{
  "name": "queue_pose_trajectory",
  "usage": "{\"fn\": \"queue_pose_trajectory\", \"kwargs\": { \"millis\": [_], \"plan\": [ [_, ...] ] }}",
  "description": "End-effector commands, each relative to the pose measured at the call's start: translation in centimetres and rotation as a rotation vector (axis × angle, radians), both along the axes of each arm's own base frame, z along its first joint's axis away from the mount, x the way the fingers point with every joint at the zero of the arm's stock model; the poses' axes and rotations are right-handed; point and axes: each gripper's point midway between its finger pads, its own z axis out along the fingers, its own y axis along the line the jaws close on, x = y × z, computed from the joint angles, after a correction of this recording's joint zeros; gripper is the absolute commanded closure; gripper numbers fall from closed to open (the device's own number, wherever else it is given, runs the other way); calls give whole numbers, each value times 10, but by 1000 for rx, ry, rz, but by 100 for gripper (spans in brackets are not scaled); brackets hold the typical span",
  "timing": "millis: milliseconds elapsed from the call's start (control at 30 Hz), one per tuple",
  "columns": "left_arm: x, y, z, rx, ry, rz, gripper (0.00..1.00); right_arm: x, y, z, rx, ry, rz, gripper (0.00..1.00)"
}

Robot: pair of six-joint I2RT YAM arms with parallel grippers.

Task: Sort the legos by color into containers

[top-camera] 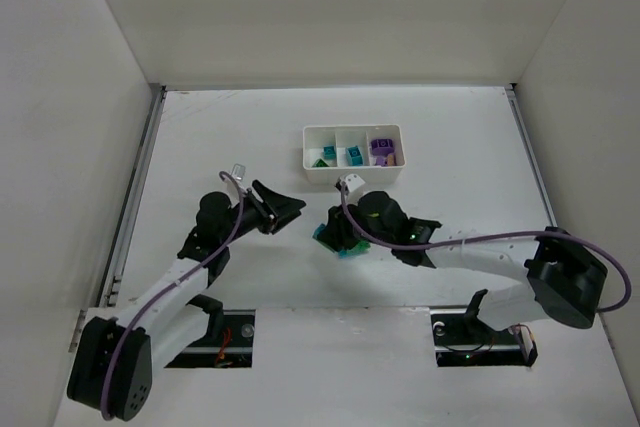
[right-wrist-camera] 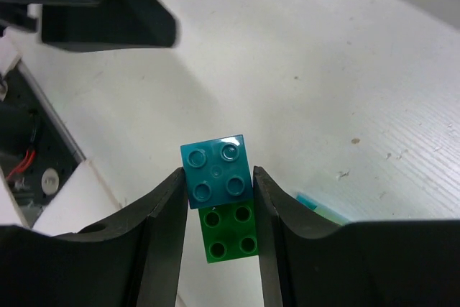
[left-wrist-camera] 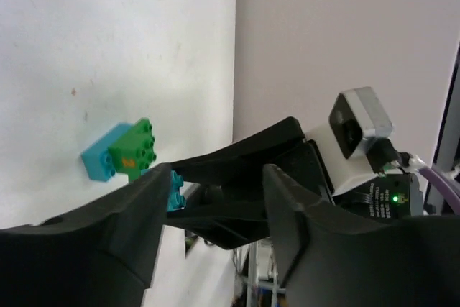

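Your right gripper [right-wrist-camera: 215, 172] is clamped on the teal-green clump [right-wrist-camera: 228, 228], near the tray [top-camera: 350, 175]. Your left gripper [top-camera: 290, 212] stands apart, empty. Expect light, rigid, slick bricks: grip the flat sides.

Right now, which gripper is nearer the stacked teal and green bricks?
Right. The right gripper grips the stacked bricks; the left gripper sits open, apart, on their left.
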Motion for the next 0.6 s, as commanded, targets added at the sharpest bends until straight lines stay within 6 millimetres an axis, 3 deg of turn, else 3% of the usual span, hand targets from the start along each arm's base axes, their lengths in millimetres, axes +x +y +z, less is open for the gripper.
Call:
{"fn": "queue_pose_trajectory", "kwargs": {
  "millis": [0, 100, 233, 433, 567],
  "plan": [
    [10, 22, 2, 13, -77, 133, 57, 37, 19, 49, 129, -58, -138, 68],
    [6, 30, -1, 48, -133, 188, 64, 57, 24, 67, 164, -63, -213, 68],
    [-1, 29, -16, 156, -170, 208, 62, 82, 33, 86, 212, -55, -305, 68],
    [-2, 17, -22, 255, -225, 218, 54, 102, 42, 86, 187, -58, -384, 68],
    [2, 10, -19, 253, -242, 220, 52, 102, 46, 82, 180, -50, -395, 68]
  ]
}}
